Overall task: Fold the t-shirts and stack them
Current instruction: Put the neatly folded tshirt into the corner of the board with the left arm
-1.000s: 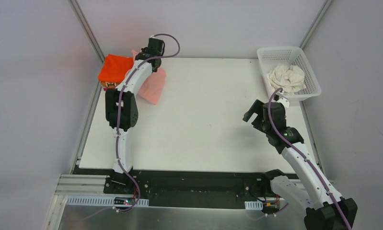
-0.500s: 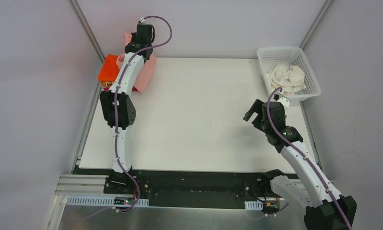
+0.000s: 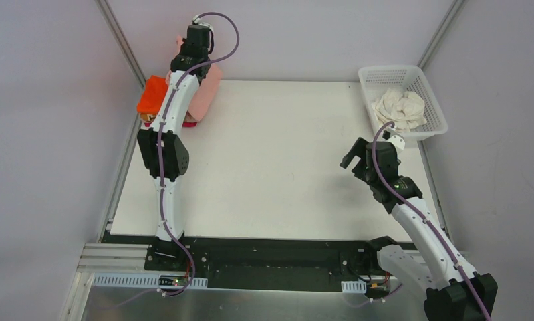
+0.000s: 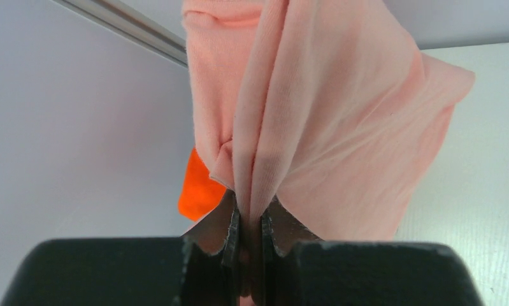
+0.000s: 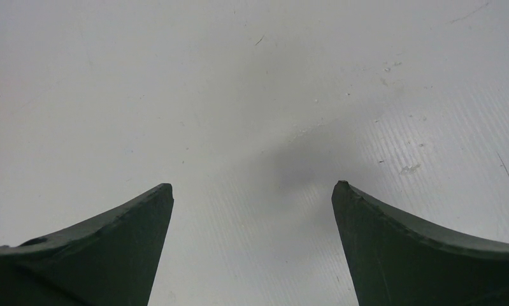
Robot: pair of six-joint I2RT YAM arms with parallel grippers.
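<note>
Salmon pink t-shirt (image 4: 341, 127) hangs bunched from the left gripper (image 4: 248, 217), whose jaws are pinched tight on a gathered fold of it, up over the table's far-left corner. Just beside and below it lies the orange t-shirt (image 3: 154, 93), a flat folded square in that corner, with a thin magenta edge (image 3: 189, 124) peeking out near it. So a stack seems begun, and the pink one looks bound for its top. A cream-white t-shirt (image 3: 401, 107) lies crumpled in the white basket (image 3: 384, 69) at the far right, unfolded. The right gripper (image 5: 251, 191) hovers above bare table (image 3: 284, 167), jaws wide apart, holding nothing.
</note>
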